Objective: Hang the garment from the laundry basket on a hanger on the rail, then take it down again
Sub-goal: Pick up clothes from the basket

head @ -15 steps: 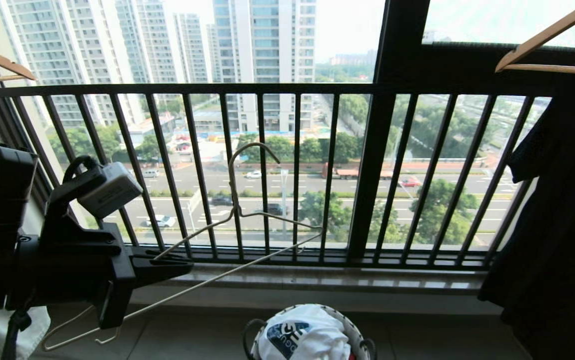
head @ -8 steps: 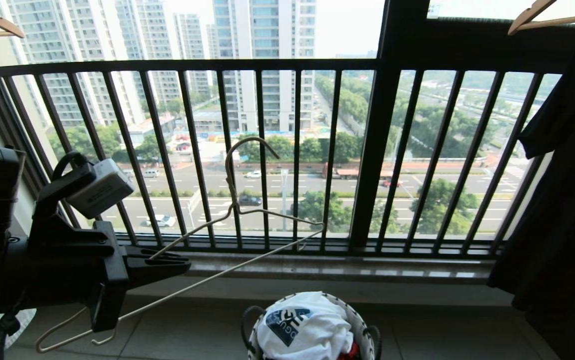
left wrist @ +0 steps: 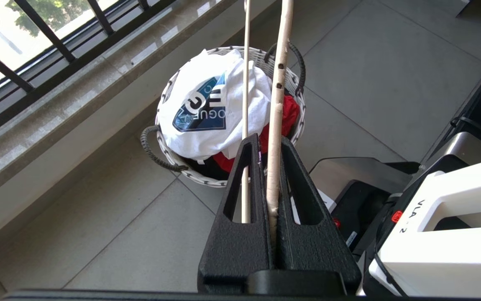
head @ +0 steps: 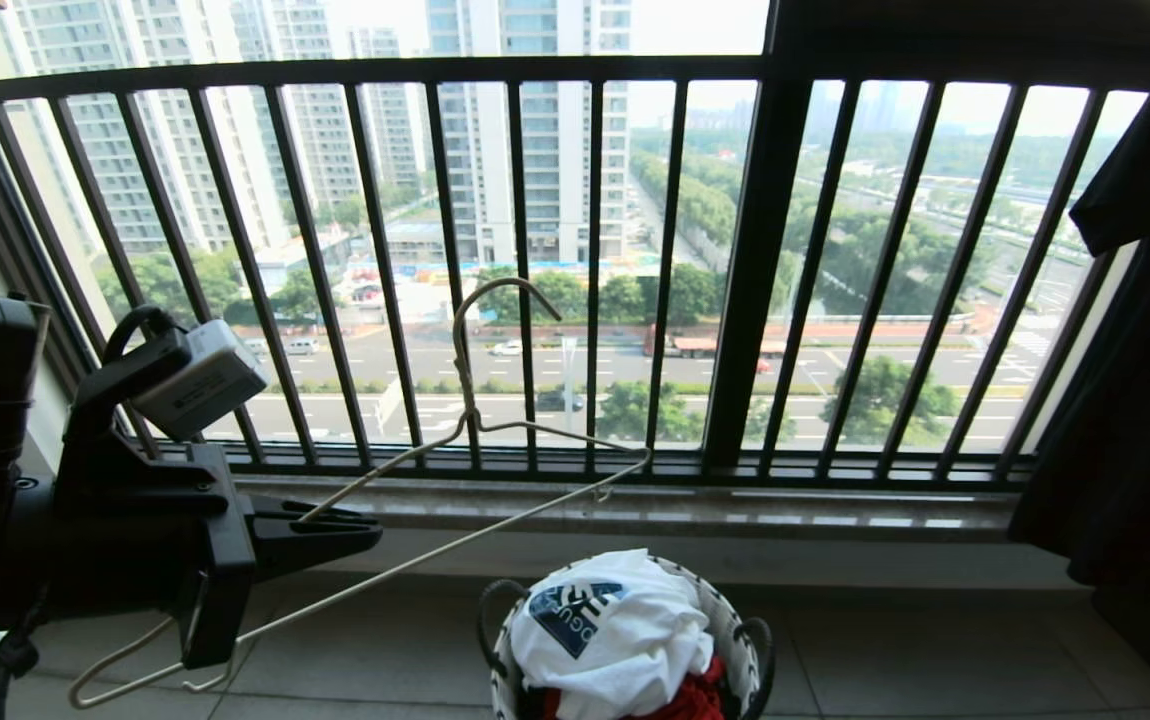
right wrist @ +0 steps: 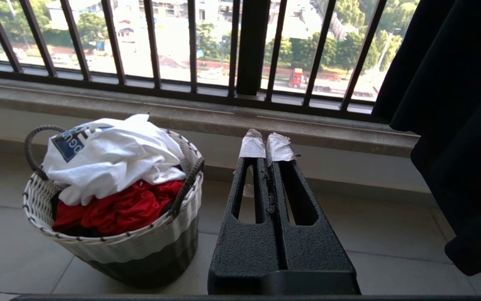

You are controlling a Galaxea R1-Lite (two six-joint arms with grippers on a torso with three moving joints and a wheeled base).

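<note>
Early stage. The T-shirt (head: 607, 630) lies heaped in the basket (head: 747, 650), above a red cloth (head: 687, 697). The left tool (head: 335, 530), beside the basket, is clamped on the wire hanger (head: 495, 425). The right tool (right wrist: 266, 147) (pressed together, empty) idles beside the basket. Dressing, hanging and removal remain.

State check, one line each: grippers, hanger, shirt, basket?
left gripper: shut on the hanger, bare
right gripper: shut, empty, near the basket
garment: crumpled in the laundry basket, atop red cloth
laundry basket: upright on the floor
</note>
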